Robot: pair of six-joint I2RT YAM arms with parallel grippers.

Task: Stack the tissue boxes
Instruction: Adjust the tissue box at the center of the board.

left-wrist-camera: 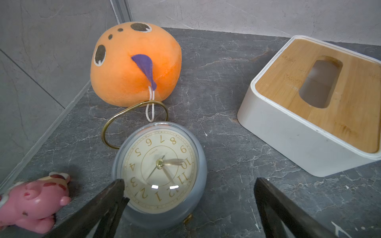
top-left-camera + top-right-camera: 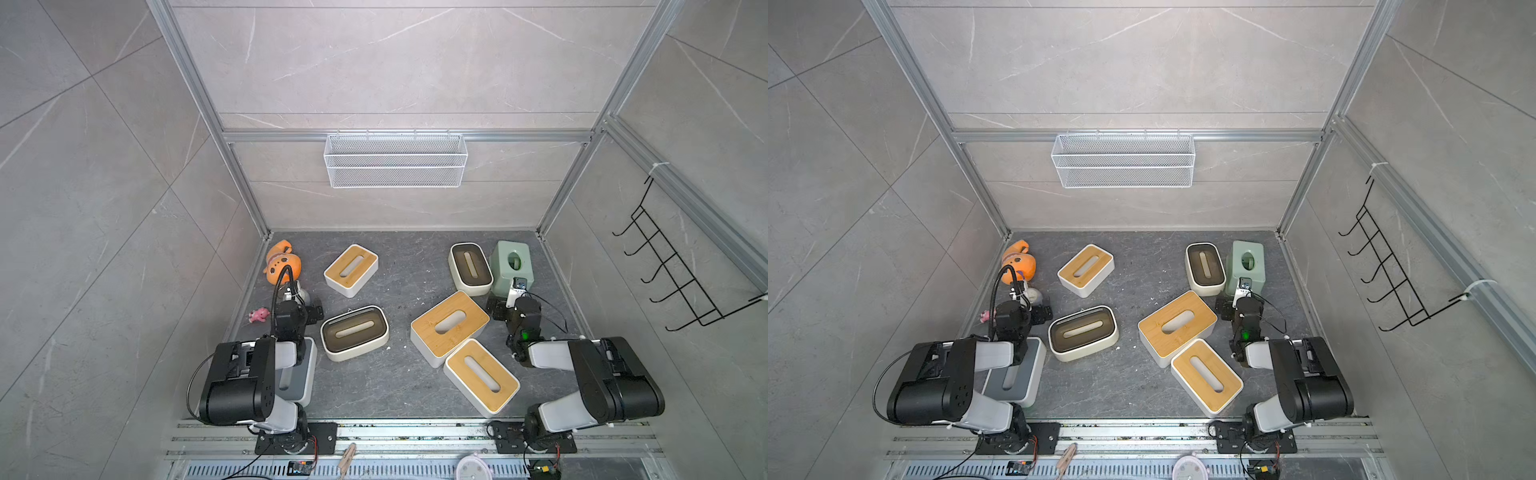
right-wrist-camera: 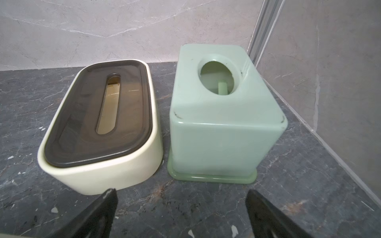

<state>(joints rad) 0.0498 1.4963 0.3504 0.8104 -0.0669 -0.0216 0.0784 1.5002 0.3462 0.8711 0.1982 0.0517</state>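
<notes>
Left pincer (image 1: 190, 182) gapes empty over a clock (image 1: 160, 156). Right pincer (image 3: 181, 192), equally wide, faces the green tissue box (image 3: 222, 127) in the worktop (image 3: 206, 208) corner; centre left of its middle. In both top views, tissue boxes (image 2: 355, 338) lie unstacked.

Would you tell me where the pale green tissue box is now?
The pale green tissue box stands in the far right corner in both top views, beside the cream brown-lidded box, beyond the right gripper.

walls (image 2: 395, 62): grey veined tile | floor (image 2: 374, 386): dark marbled slab | frame (image 2: 270, 136): aluminium
</notes>
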